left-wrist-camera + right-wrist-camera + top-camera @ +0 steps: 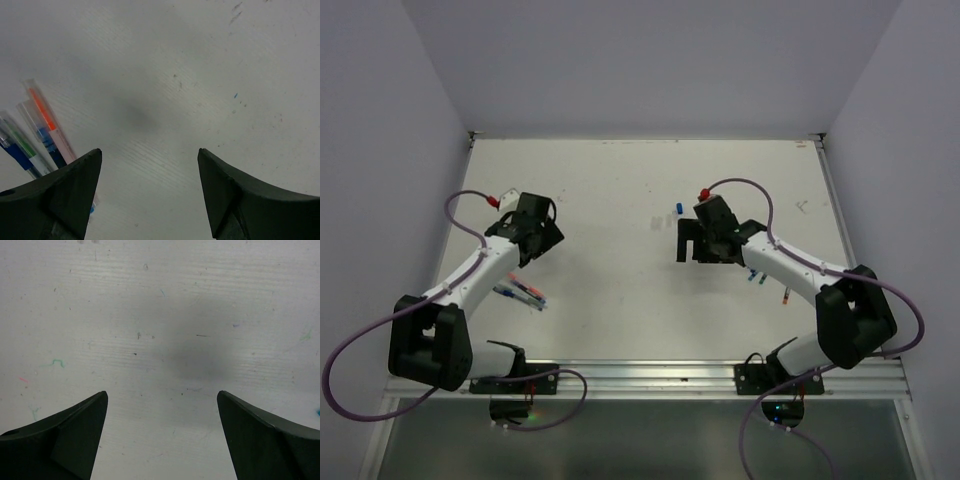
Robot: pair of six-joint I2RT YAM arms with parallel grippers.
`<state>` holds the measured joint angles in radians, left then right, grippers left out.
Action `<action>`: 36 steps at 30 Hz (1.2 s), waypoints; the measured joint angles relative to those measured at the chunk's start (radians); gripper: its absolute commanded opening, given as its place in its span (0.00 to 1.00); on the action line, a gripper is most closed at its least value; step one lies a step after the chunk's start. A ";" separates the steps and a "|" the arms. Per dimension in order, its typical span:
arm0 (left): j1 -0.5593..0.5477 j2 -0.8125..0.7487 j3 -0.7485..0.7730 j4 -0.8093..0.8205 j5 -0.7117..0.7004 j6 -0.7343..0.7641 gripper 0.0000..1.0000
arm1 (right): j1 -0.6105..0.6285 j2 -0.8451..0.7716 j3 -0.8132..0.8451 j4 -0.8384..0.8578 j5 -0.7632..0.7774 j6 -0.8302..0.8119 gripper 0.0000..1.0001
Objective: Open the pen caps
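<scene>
Item: white table [620, 300], scuffed and flecked with ink, walled on three sides, two arms mounted at its near edge. Left gripper [538, 232] [149, 152]: over the left half of the table, fingers [65, 190] spread wide, nothing between them but bare surface. Right gripper [710, 242] [162, 392]: over the right half, just past centre, fingers [70, 435] likewise spread wide and empty, with only marked table showing in the gap. Blue pen cap [677, 208]: lying loose on the table just left of and slightly beyond the right gripper, clear of both fingers and touched by neither arm. Pale cap [655, 222]: a faint small piece near the blue one, a little further left and nearer; its detail is too small to tell. Pens [520, 293]: a loose bundle lying on the table beside the left forearm, nearer the bases than the left gripper; in the left wrist view they show at the left edge as clear barrels with orange [42, 112], green [22, 140] and blue [17, 156] inside, partly hidden behind the left finger. Small coloured pieces [752, 275]: blue and reddish bits lying close along the right forearm, too small to identify.
</scene>
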<state>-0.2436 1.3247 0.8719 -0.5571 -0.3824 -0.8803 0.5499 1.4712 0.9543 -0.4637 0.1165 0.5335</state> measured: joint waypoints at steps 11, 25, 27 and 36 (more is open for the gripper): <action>0.010 -0.014 -0.090 -0.050 -0.030 -0.113 0.73 | 0.028 -0.143 -0.063 0.035 -0.013 -0.052 0.98; 0.011 -0.049 -0.150 -0.070 -0.068 -0.142 0.72 | 0.028 -0.158 -0.097 0.060 -0.032 -0.070 0.99; 0.011 -0.048 -0.151 -0.069 -0.068 -0.143 0.72 | 0.028 -0.163 -0.098 0.061 -0.032 -0.070 0.99; 0.012 -0.021 -0.204 -0.056 -0.067 -0.154 0.72 | 0.028 -0.186 -0.104 0.061 -0.031 -0.071 0.99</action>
<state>-0.2314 1.3037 0.6678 -0.6136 -0.4496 -1.0344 0.5777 1.2850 0.8505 -0.4030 0.0856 0.4629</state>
